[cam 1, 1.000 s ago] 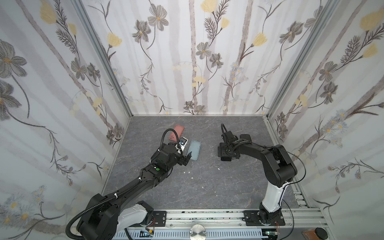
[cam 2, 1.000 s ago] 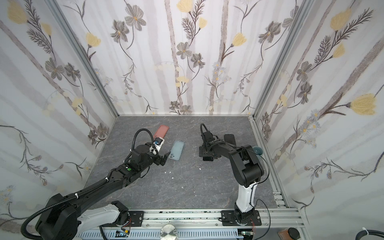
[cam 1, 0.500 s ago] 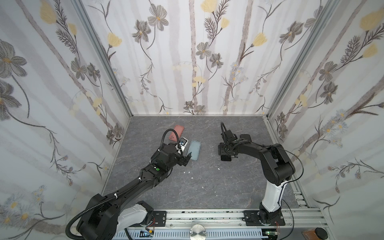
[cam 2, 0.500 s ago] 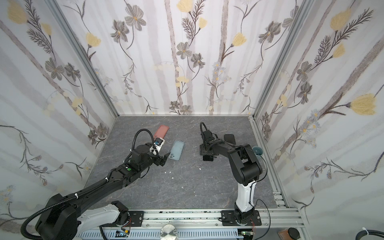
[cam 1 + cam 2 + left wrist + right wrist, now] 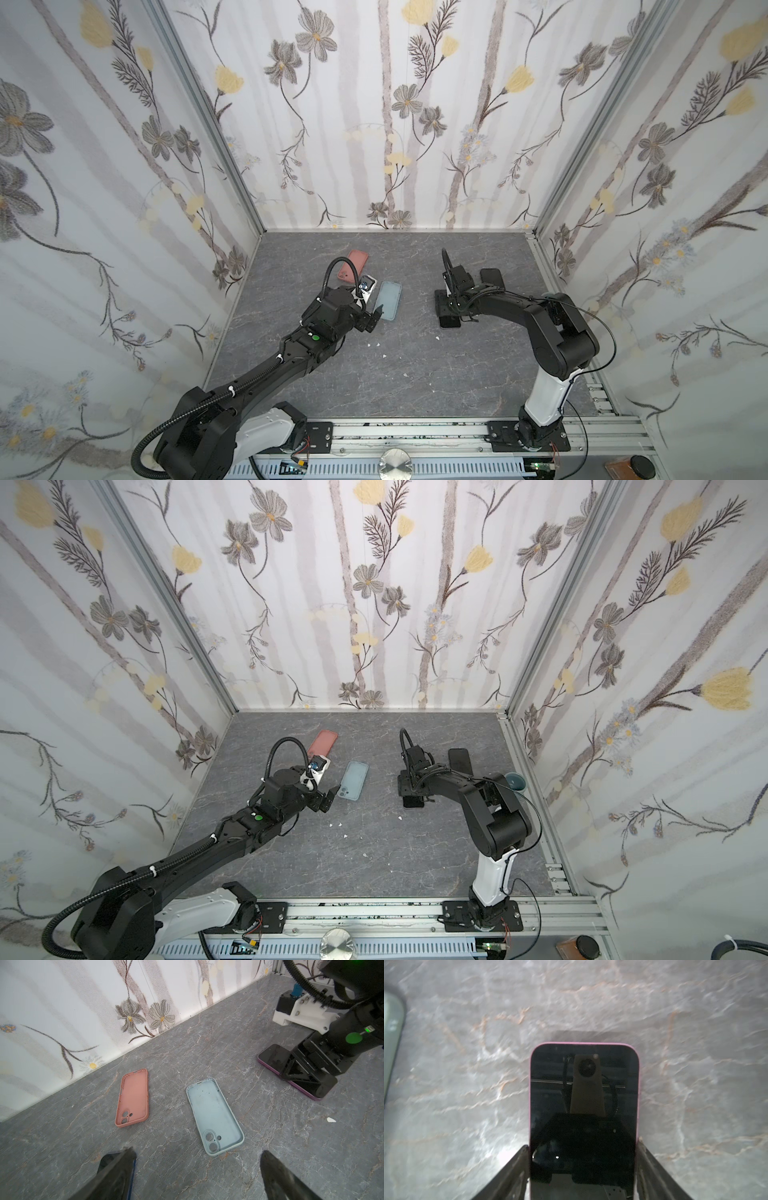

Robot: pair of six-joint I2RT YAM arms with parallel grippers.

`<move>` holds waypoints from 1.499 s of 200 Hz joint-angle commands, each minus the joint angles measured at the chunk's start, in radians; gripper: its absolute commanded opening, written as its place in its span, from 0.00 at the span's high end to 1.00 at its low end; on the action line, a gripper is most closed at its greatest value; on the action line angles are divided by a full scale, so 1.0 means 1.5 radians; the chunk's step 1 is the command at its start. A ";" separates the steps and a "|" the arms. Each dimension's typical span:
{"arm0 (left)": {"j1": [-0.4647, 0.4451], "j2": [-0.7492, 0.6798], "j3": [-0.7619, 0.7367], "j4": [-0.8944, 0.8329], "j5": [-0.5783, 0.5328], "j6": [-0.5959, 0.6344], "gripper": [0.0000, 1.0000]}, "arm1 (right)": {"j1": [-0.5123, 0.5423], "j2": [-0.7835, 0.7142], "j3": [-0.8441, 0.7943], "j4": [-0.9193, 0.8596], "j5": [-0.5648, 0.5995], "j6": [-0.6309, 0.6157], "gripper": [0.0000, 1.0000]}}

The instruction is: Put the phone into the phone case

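The right fingers (image 5: 517,1167) clamp the 2 long edges of the flat, pink-rimmed black-screened phone (image 5: 583,1095), which lies on the grey marble bench (image 5: 415,374) well right of the pale blue silicone phone case (image 5: 388,300). The left fingers (image 5: 120,1167) stand apart near that case's camera end.

Black left arm (image 5: 270,370) and right arm (image 5: 519,305) have white base links (image 5: 544,395), black cables (image 5: 332,272) and round green dots (image 5: 316,337).
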 commanded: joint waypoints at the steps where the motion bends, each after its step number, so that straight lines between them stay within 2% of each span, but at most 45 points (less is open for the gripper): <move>1: 0.001 0.008 0.018 -0.013 0.009 -0.024 0.06 | 0.008 -0.023 -0.018 -0.013 -0.048 -0.010 0.37; 40: 0.001 0.012 0.024 -0.017 0.043 -0.040 0.07 | 0.025 -0.075 -0.061 0.050 -0.086 -0.038 0.45; 125: 0.009 0.046 0.069 -0.045 0.097 -0.130 0.05 | 0.091 -0.143 -0.115 0.134 -0.139 -0.114 0.46; 148: 0.041 0.067 0.095 -0.055 0.176 -0.192 0.06 | 0.101 -0.149 -0.122 0.154 -0.142 -0.123 0.46; 167: 0.088 0.102 0.124 -0.060 0.273 -0.263 0.10 | 0.114 -0.172 -0.126 0.168 -0.144 -0.136 0.46; 204: 0.144 0.193 0.186 -0.057 0.494 -0.381 0.28 | 0.146 -0.206 -0.128 0.193 -0.137 -0.175 0.47; 227: 0.144 0.230 0.196 -0.028 0.576 -0.430 0.37 | 0.162 -0.219 -0.121 0.196 -0.131 -0.195 0.47; 259: 0.145 0.246 0.196 -0.011 0.622 -0.454 0.41 | 0.179 -0.223 -0.107 0.197 -0.127 -0.210 0.47; 291: 0.145 0.241 0.191 -0.017 0.597 -0.448 0.45 | 0.186 -0.214 -0.091 0.195 -0.121 -0.218 0.47; 300: 0.145 0.242 0.191 -0.018 0.592 -0.449 0.48 | 0.187 -0.211 -0.090 0.197 -0.121 -0.220 0.47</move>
